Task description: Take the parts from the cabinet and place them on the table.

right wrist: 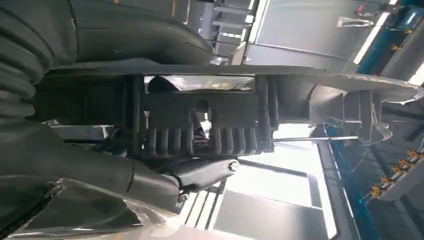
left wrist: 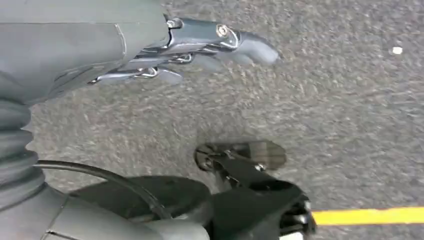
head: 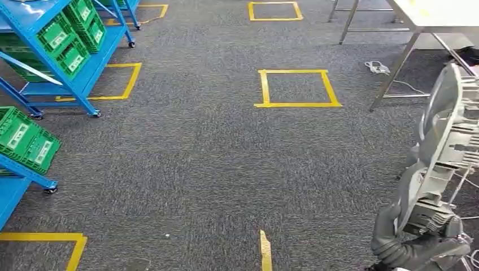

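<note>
Part [head: 449,141] upright in right hand [head: 418,243]; wrist view reveals ribbed underside.

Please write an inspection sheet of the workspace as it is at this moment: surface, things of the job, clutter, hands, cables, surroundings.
Surface: grey carpet floor with yellow tape squares.
Job's things: grey metal part held upright in the right hand; table ahead to the right.
Clutter: small white scrap on the carpet, dark items on the floor under the table.
Hands: right hand grips the part's lower end; left hand hangs over the carpet, holding nothing.
Cables: white cable on the floor by the table leg.
Surroundings: blue racks with green crates on the left.
</note>
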`<move>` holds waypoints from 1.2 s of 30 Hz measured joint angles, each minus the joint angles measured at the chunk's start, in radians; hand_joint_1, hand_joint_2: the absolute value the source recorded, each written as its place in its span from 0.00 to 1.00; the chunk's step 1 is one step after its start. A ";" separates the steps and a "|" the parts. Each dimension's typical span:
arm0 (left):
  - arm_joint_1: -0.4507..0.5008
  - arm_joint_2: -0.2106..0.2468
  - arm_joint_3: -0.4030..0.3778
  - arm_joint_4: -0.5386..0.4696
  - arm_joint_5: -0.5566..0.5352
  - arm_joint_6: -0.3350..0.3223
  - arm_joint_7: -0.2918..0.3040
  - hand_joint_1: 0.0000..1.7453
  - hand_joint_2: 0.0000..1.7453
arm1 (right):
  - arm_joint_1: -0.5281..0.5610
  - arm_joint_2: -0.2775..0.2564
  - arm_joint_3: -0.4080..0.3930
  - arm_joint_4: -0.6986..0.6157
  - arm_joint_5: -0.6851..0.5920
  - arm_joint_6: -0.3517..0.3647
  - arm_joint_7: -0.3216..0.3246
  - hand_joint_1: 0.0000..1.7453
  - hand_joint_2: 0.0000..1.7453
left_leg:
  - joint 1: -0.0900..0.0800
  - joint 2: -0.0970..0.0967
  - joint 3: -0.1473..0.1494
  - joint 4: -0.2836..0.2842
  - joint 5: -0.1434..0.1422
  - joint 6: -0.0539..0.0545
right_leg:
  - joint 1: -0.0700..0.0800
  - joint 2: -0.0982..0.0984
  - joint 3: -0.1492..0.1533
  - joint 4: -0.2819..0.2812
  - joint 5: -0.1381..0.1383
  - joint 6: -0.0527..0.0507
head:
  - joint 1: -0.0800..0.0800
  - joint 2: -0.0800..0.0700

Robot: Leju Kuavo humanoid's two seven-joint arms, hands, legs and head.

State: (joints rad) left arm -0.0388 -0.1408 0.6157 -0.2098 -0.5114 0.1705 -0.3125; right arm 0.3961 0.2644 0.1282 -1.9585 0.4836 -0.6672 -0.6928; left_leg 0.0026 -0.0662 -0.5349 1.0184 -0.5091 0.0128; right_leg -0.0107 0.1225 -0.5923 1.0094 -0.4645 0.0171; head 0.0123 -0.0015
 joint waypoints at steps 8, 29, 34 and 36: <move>0.002 -0.012 0.000 0.000 -0.025 0.013 0.015 0.00 1.00 | 0.051 0.000 -0.029 -0.037 0.052 -0.001 0.000 1.00 1.00 | 0.004 0.108 0.013 -0.024 0.005 0.021 | -0.003 -0.117 -0.168 0.295 -0.113 0.031 | 0.009 0.000; 0.003 -0.032 0.000 0.000 -0.075 0.005 -0.040 0.00 1.00 | 0.112 0.028 -0.145 -0.151 0.130 -0.001 -0.001 1.00 1.00 | -0.005 -0.004 -0.035 0.011 0.025 0.004 | 0.008 0.010 0.058 -0.004 -0.065 -0.017 | -0.004 0.000; -0.001 -0.040 0.001 0.000 -0.082 0.009 -0.040 0.00 1.00 | 0.112 0.031 -0.163 -0.168 0.134 -0.001 0.001 1.00 1.00 | -0.006 0.042 0.013 -0.031 0.020 0.033 | 0.012 -0.081 0.048 0.053 -0.085 0.008 | 0.010 0.000; 0.002 -0.040 0.002 0.000 -0.083 0.003 -0.040 0.00 1.00 | 0.105 0.031 -0.163 -0.170 0.139 -0.001 -0.001 1.00 1.00 | -0.008 0.069 0.024 -0.030 0.009 0.034 | 0.009 -0.109 -0.053 0.204 -0.133 0.011 | 0.010 0.000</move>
State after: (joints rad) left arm -0.0365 -0.1812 0.6172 -0.2098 -0.5943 0.1732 -0.3521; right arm 0.5011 0.2956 -0.0351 -2.1286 0.6226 -0.6680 -0.6943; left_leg -0.0055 0.0031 -0.5109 0.9885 -0.5004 0.0470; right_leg -0.0016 0.0135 -0.6454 1.2130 -0.5976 0.0284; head 0.0221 -0.0015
